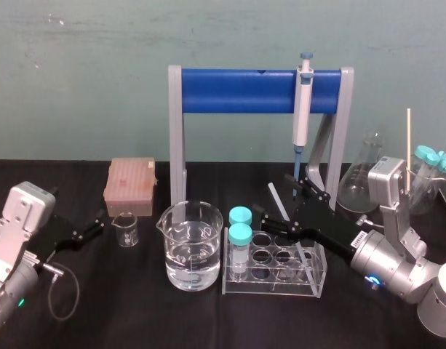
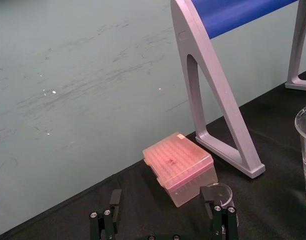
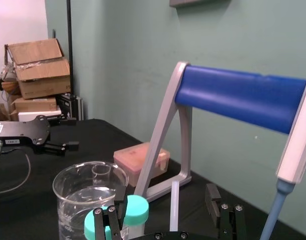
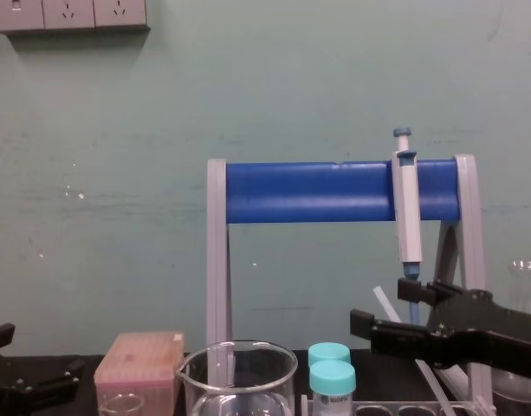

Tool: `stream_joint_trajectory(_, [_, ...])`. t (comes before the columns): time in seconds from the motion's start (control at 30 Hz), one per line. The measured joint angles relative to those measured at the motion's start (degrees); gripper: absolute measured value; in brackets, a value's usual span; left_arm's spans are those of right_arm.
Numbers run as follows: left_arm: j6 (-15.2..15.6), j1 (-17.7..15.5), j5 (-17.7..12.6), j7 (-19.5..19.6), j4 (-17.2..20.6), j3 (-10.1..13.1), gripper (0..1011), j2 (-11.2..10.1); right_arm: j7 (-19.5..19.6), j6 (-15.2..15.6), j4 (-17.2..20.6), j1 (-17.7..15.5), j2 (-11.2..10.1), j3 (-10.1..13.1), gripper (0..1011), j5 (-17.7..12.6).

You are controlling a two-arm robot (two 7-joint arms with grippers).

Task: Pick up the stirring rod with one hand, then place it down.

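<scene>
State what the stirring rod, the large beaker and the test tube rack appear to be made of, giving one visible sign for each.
Stirring rod: probably glass, though plastic is possible; it is thin, straight and milky translucent.
Large beaker: likely clear glass; see-through wall with bright glints and a pour spout.
Test tube rack: seemingly clear acrylic; flat transparent panels with pale edges.

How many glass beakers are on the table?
2. A big beaker with water left of the rack; a small beaker before the pink box. Another may hide behind the right arm.
</scene>
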State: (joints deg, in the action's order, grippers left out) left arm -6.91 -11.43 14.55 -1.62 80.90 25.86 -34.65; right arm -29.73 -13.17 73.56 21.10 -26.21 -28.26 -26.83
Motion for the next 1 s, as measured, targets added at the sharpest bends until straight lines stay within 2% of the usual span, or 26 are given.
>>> stream_joint_trajectory(0.3, [0.0, 0.0, 0.0, 0.0, 0.0, 0.0, 1000, 0.0, -0.6, 4.8, 0.1, -1.2, 0.6, 1.4, 1000, -1.7])
stream_joint_trajectory(0.43, [0.0, 0.0, 0.0, 0.0, 0.0, 0.0, 1000, 0.0, -0.7, 5.7, 0.0, -1.4, 0.8, 1.9, 1000, -1.7])
stream_joint_trajectory(0.87, [0.0, 0.0, 0.0, 0.0, 0.0, 0.0, 1000, 0.0, -0.6, 5.8, -0.1, -1.4, 0.8, 2.0, 1000, -1.5])
stream_joint_trajectory(1.0, [0.0, 0.0, 0.0, 0.0, 0.0, 0.0, 1000, 0.0, -0.6, 5.7, 0.0, -1.4, 0.8, 1.9, 946, -1.5])
